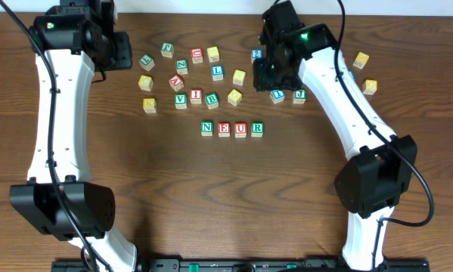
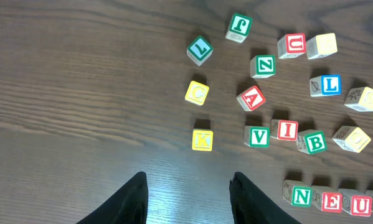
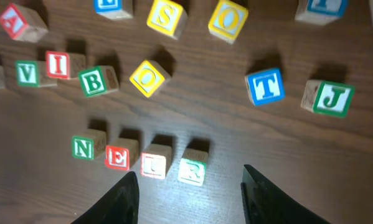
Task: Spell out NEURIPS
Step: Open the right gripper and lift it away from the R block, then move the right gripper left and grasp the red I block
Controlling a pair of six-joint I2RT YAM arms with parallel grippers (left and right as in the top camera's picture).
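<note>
- So, four small wooden letter cubes, green N point(image 1: 207, 128), red E point(image 1: 224, 129), red U point(image 1: 240, 129) and green R point(image 1: 257, 128), sit in a row in the middle of the tabletop point(image 1: 211, 196) to start the word.
- The red I wooden cube point(image 1: 196, 96) waits nearer the far edge.
- The left gripper point(image 2: 187, 193) and right gripper point(image 3: 189, 193) are spread, holding nothing, maybe ready to fetch it.
</note>
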